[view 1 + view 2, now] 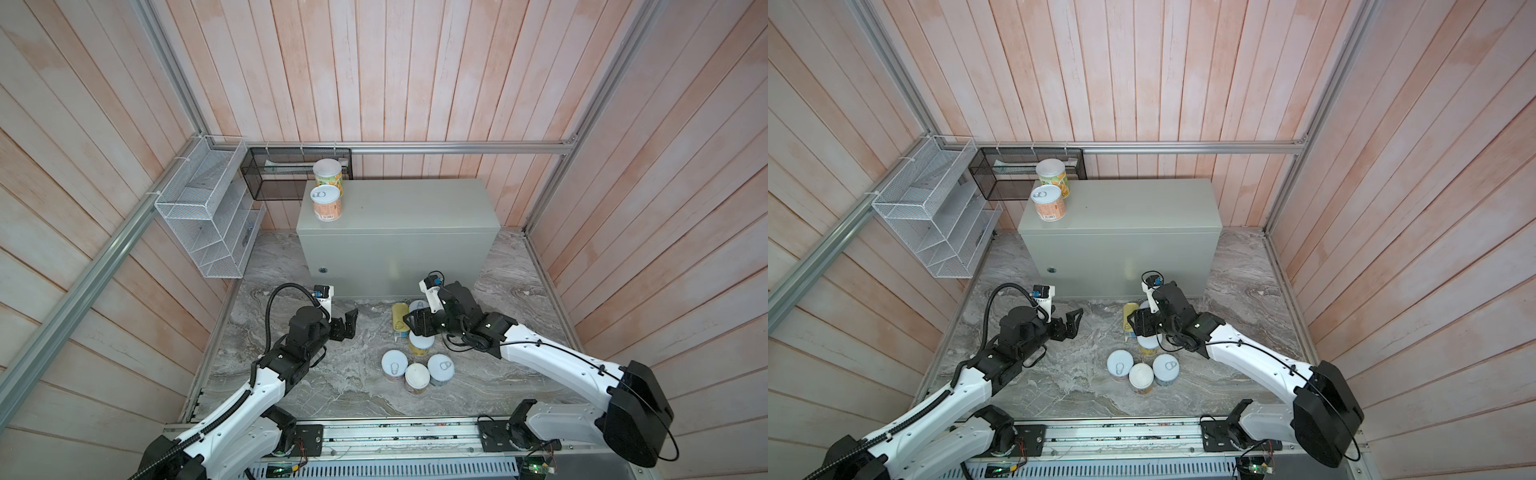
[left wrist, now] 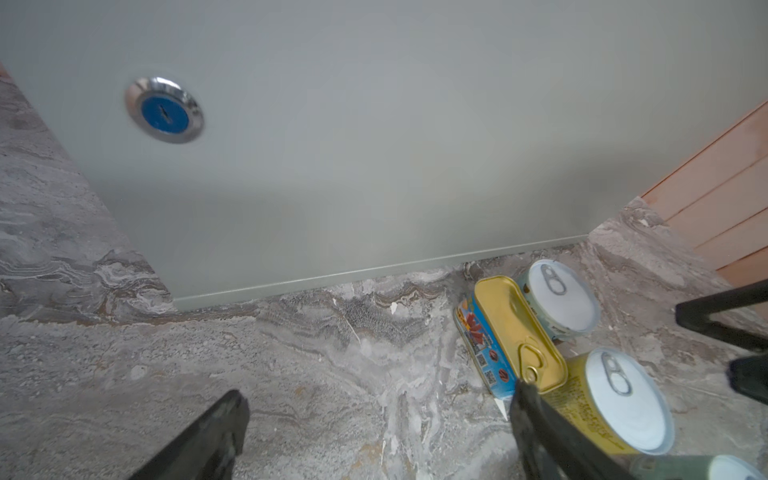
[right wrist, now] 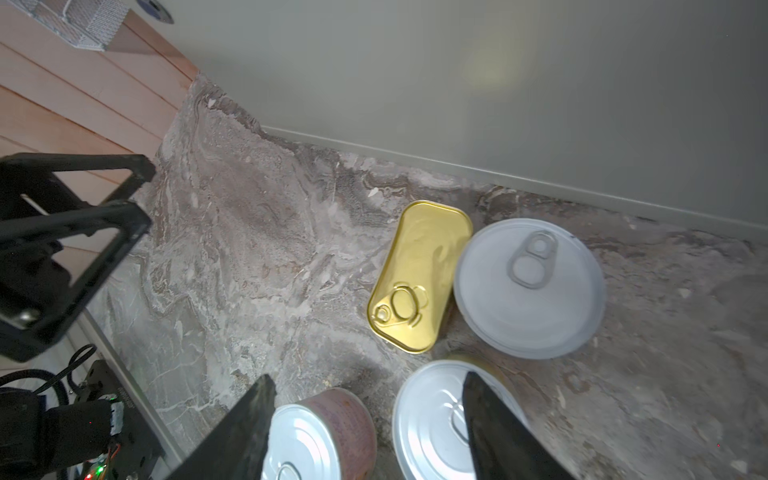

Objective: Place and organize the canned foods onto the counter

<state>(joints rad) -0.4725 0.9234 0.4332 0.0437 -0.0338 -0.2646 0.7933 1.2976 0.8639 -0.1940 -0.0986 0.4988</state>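
We centre our half-open, empty right pincer on the yellow-labelled can, clear of the gold tin at its eleven o'clock; the left pincer gapes empty.

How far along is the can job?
Done: two on the counter, white-lid can behind the orange pull-tab can, at its far left corner. In hand: nothing; the right tool hangs open over the yellow-label can beside the gold tin; left tool open, empty. Left: six on the marble, the tin and five round cans.
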